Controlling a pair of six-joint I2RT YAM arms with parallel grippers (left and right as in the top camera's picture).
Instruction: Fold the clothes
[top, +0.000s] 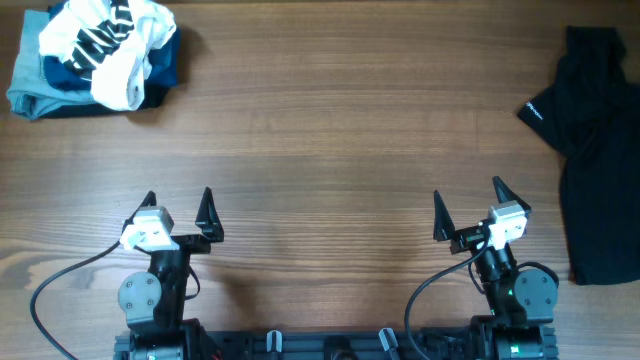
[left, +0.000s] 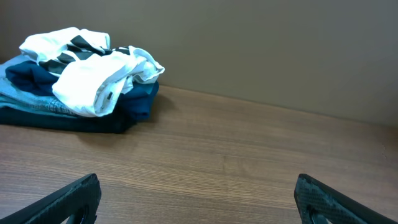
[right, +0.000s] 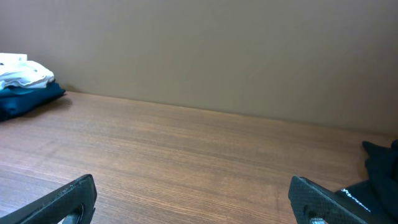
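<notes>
The black T-shirt (top: 598, 150) lies crumpled along the table's right edge, with small white lettering near its left side. A corner of it shows at the right edge of the right wrist view (right: 380, 174). My right gripper (top: 468, 205) is open and empty near the front edge, left of the shirt and apart from it; its fingers frame bare wood in the right wrist view (right: 193, 199). My left gripper (top: 178, 208) is open and empty at the front left, also over bare wood in its wrist view (left: 198, 199).
A pile of folded navy and light-blue garments with a crumpled white garment with black lettering on top (top: 95, 55) sits at the far left corner; it also shows in the left wrist view (left: 81, 81) and the right wrist view (right: 25, 87). A wall stands behind the table.
</notes>
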